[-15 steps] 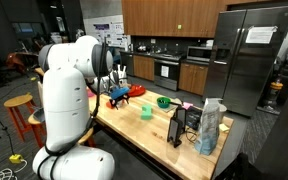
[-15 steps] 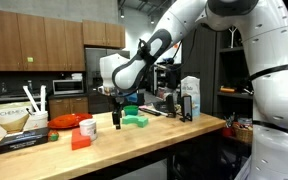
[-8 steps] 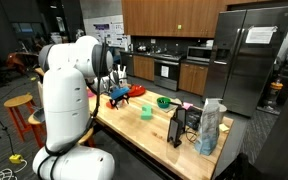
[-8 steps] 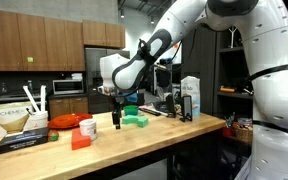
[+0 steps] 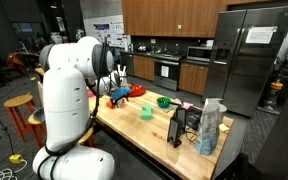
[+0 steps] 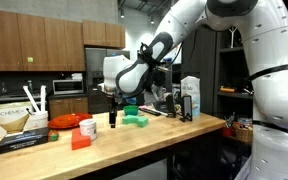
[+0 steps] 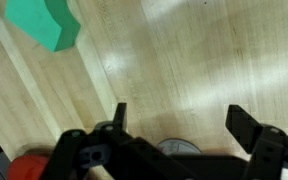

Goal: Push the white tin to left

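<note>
- At the far left of the wooden counter [image 6: 174, 130] in an exterior view stands a printed box [image 6: 9, 120], with a flat black box [image 6: 24, 141] lying in front of it
- Next comes a shallow red bowl [image 6: 66, 121]; what it holds cannot be told
- A red block [image 6: 81, 140] sits near the front edge, and the white tin [image 6: 87, 127] stands upright just beside it, its contents not visible
- The gripper [image 6: 112, 120] hangs just right of the white tin, pointing down close to the counter; whether it touches the tin cannot be told
- In the wrist view its fingers [image 7: 119, 112] are spread wide, with bare wood and the round top of the tin between them
- A green block [image 6: 134, 117] lies right of the gripper
- Farther right a blue-and-white carton [image 6: 191, 97] stands upright
- In an exterior view a green bowl [image 5: 164, 101] sits on the counter, its inside too small to read
</note>
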Controlling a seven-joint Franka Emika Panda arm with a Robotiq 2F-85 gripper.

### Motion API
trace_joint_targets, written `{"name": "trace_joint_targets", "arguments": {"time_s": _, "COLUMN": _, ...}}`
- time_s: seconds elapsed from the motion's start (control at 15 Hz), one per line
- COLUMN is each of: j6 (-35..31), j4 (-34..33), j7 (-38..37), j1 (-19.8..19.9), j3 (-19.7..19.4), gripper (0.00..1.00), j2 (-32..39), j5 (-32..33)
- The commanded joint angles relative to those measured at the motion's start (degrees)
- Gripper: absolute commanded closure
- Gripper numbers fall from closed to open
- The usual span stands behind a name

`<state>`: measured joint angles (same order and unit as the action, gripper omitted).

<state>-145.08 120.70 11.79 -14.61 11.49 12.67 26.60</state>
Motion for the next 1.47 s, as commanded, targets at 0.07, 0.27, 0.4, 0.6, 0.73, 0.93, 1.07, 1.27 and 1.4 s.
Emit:
{"name": "trace_joint_targets", "arguments": {"time_s": 0.07, "j6": -4.38, "j4": 2.31, "j7": -3.31, "j1": -0.53, "j3": -2.14, "gripper": 0.00, "j2": -1.06, "j5": 6.07}}
{"name": "trace_joint_targets", "arguments": {"time_s": 0.27, "j6": -4.51, "j4": 2.73, "j7": -7.14, "j1": -0.76, "j3": -2.74, "gripper": 0.00, "j2": -0.99, "j5": 8.19}}
{"name": "trace_joint_targets", "arguments": {"time_s": 0.4, "j6": -3.45, "j4": 2.84, "j7": -10.05, "j1": -1.00, "j3": -2.88, "gripper": 0.00, "j2": -1.07, "j5": 8.94}}
{"name": "trace_joint_targets", "arguments": {"time_s": 0.6, "j6": -0.72, "j4": 2.55, "j7": -14.86, "j1": -1.71, "j3": -2.94, "gripper": 0.00, "j2": -1.13, "j5": 10.02}}
{"name": "trace_joint_targets", "arguments": {"time_s": 0.73, "j6": 1.46, "j4": 2.29, "j7": -18.02, "j1": -2.15, "j3": -2.77, "gripper": 0.00, "j2": -1.15, "j5": 10.13}}
{"name": "trace_joint_targets", "arguments": {"time_s": 0.93, "j6": 3.66, "j4": 2.12, "j7": -23.06, "j1": -2.85, "j3": -2.56, "gripper": 0.00, "j2": -1.14, "j5": 9.77}}
{"name": "trace_joint_targets", "arguments": {"time_s": 1.07, "j6": 4.37, "j4": 1.94, "j7": -26.87, "j1": -3.42, "j3": -2.61, "gripper": 0.00, "j2": -0.96, "j5": 10.02}}
{"name": "trace_joint_targets", "arguments": {"time_s": 1.27, "j6": 5.36, "j4": 1.72, "j7": -31.66, "j1": -4.13, "j3": -2.56, "gripper": 0.00, "j2": -0.79, "j5": 10.01}}
{"name": "trace_joint_targets", "arguments": {"time_s": 1.4, "j6": 6.22, "j4": 1.56, "j7": -34.36, "j1": -4.57, "j3": -2.61, "gripper": 0.00, "j2": -0.77, "j5": 10.18}}
